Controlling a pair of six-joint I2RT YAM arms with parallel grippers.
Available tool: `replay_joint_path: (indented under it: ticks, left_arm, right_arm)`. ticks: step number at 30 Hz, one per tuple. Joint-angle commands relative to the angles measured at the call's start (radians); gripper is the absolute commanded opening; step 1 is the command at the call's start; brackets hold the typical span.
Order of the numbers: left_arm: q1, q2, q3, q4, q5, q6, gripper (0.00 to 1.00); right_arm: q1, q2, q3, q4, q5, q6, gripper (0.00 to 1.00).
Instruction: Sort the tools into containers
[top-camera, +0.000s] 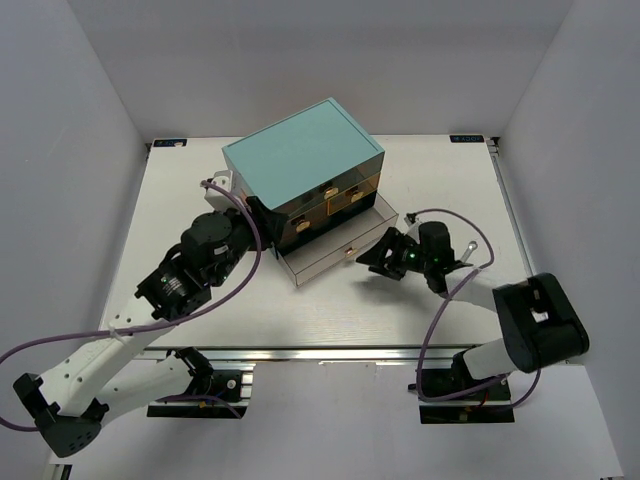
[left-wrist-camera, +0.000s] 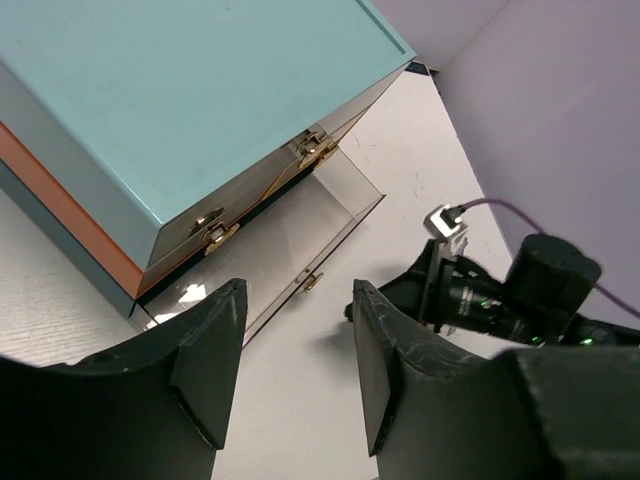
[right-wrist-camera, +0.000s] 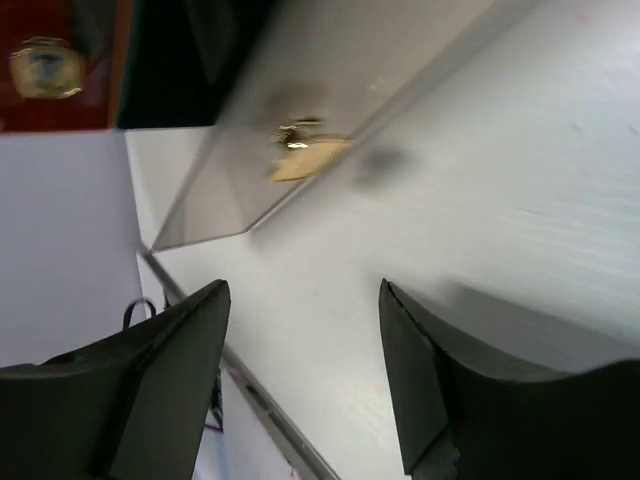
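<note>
The chest with the teal top stands mid-table, turned at an angle. Its bottom container, a clear-walled drawer, is pulled out toward the front. In the left wrist view the drawer looks empty, with its small knob facing me. My right gripper is open just off that knob, touching nothing; in its wrist view the right gripper has only table between its fingers. My left gripper is open beside the chest's near left corner, and the left gripper is empty. A silver wrench is partly in view by the right arm.
The upper drawers with brown fronts are pushed in. The right arm lies close to the drawer's front right. White walls enclose the table on three sides, and a metal rail runs along its near edge.
</note>
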Motion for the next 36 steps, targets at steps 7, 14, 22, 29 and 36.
replay_joint_path:
  ticks: [7, 14, 22, 29, 36]
  left_arm:
    - [0.000, -0.073, -0.004, 0.032, 0.014, 0.041, 0.33]
    - [0.000, -0.150, -0.060, 0.032, -0.005, 0.051, 0.45]
    - [0.000, -0.229, -0.103, 0.010, -0.048, 0.047, 0.56]
    - [0.000, -0.220, -0.116, 0.010, -0.042, 0.028, 0.56]
    - [0.000, -0.196, -0.112, 0.012, -0.034, 0.031, 0.56]
  right_arm:
    - [-0.067, -0.249, 0.372, -0.642, -0.119, -1.018, 0.42]
    - [-0.363, -0.081, 0.611, -1.040, 0.212, -0.911, 0.03]
    - [-0.657, 0.123, 0.669, -1.203, 0.204, -0.874, 0.65]
    - [-0.660, 0.159, 0.611, -1.145, 0.278, -0.844, 0.66]
    - [-0.649, 0.229, 0.602, -1.094, 0.361, -0.789, 0.58]
